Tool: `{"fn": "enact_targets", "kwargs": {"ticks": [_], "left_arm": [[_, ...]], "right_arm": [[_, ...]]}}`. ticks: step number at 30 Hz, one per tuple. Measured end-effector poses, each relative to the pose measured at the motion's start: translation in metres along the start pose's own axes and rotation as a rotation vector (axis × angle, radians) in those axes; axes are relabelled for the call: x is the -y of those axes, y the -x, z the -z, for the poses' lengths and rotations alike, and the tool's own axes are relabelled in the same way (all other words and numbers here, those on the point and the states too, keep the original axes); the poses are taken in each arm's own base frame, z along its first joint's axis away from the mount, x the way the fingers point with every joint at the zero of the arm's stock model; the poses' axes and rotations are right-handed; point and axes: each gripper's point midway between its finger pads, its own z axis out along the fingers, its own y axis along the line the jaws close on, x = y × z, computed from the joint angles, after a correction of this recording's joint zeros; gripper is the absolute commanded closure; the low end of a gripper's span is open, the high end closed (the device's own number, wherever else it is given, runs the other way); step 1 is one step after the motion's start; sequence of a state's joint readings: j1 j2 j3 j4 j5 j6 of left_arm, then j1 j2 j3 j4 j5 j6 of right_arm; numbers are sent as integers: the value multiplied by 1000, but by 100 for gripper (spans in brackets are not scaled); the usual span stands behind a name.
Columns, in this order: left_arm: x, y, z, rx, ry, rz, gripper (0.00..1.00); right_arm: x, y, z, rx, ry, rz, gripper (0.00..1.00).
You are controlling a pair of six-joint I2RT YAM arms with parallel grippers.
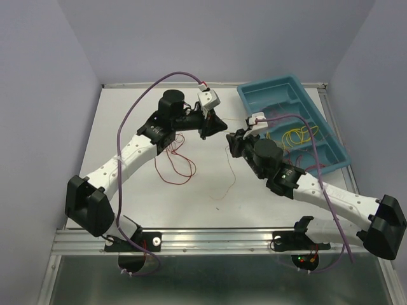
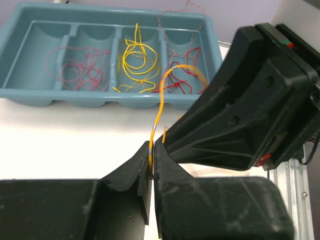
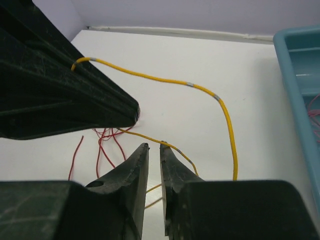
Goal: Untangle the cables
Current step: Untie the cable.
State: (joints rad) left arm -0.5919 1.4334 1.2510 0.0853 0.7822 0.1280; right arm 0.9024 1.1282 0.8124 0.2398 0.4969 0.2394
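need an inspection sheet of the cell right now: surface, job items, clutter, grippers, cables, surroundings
Surface: white table, no spills seen.
Job's things: yellow wire arcs in the air between the two grippers. Red wires lie looped on the table beside the left arm. The tray at far right holds red bundles and a yellow bundle in separate compartments.
Clutter: nothing seen.
Grippers: left gripper, jaws nearly together, yellow wire running into the slit, grip cannot be confirmed. Right gripper, jaws slightly apart, yellow wire crossing one tip.
Cables: purple cables loop along both arms.
Surroundings: plain walls on three sides, metal rail at the near edge.
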Motion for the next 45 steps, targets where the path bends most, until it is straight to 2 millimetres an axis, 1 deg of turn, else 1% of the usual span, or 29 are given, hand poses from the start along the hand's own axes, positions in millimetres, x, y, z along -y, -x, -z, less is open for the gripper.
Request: {"fn": "enact_targets", "kwargs": {"ticks": [4,6,7,9,10,13,14,17,22,24,26,30,32,35,38,45], "left_arm": [[-5,-4,-1,-12,26,13,85],[-6,-4,-1,-14,30,17,85],[-6,-4,-1,-14,31,18,85],[-6,-5,-1,-17,36,19,85],[-7,-6,0,-22,43,21,85],[-11,-9,0,-31,63,21,85],[-12,-9,1,-33,70,19,85],[-16,-12,1,-44,89,13,85],[-21,-18,2,-72,113,7,85],[-22,-20,3,-80,117,3,85],[-23,-20,3,-84,123,-1,85],[-23,-21,4,-90,125,-6,85],[-23,-23,4,-96,123,-6,85],[-21,-26,5,-108,118,0,85],[-20,-29,5,-118,111,7,85],[-14,-31,5,-125,84,21,85]], "right_arm": [[-2,-7,2,-15,25,14,78],[-2,-8,4,-11,35,17,63],[-2,-7,5,-6,37,20,46],[-1,-7,6,-4,41,23,31],[-2,-7,7,-3,49,27,21],[-3,-11,12,-7,77,39,13],[-3,-12,14,-8,88,44,9],[-3,-9,20,4,107,50,0],[0,5,27,45,105,58,0],[2,3,26,41,97,72,0],[3,-7,21,15,85,91,0],[7,-41,9,-75,62,142,0],[9,-54,5,-110,49,164,0],[11,-66,1,-145,42,201,0],[8,-65,-5,-147,44,218,0],[-3,-44,-13,-63,75,210,0]]}}
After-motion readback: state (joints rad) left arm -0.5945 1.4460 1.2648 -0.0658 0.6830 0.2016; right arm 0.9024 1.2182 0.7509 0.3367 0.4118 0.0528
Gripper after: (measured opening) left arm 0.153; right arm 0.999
